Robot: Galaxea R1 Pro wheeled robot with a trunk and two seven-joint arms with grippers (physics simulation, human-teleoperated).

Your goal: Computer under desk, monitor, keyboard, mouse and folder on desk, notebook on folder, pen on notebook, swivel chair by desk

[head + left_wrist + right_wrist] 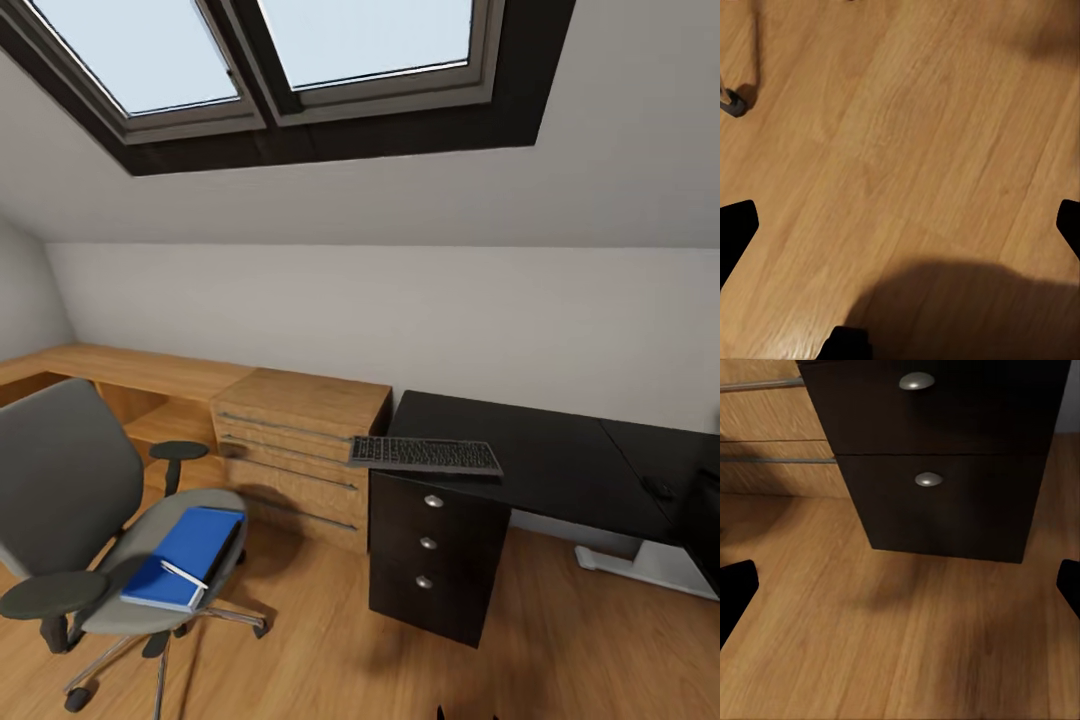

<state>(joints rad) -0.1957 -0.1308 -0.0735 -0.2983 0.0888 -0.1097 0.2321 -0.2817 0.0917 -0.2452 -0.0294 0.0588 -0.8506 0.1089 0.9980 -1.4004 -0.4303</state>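
The grey swivel chair (70, 500) stands at the left on the wooden floor. On its seat lies the blue folder (185, 555) with the white pen (183, 574) on top. A thin dark edge along the folder's right side could be the notebook; I cannot tell. The black keyboard (425, 455) rests on the left end of the black desk (560, 450), overhanging the drawer unit (430, 545). A small black mouse (658, 488) lies further right. The monitor and computer are out of view. My left gripper (900, 225) hangs open over bare floor. My right gripper (900, 585) is open, facing the drawers (937, 487).
A light wooden chest (300, 450) with bar handles adjoins the desk's left side, and a low wooden counter (130, 370) runs on behind the chair. A chair caster (731, 101) is near my left gripper. A dark block (705, 520) is cut off at the right edge.
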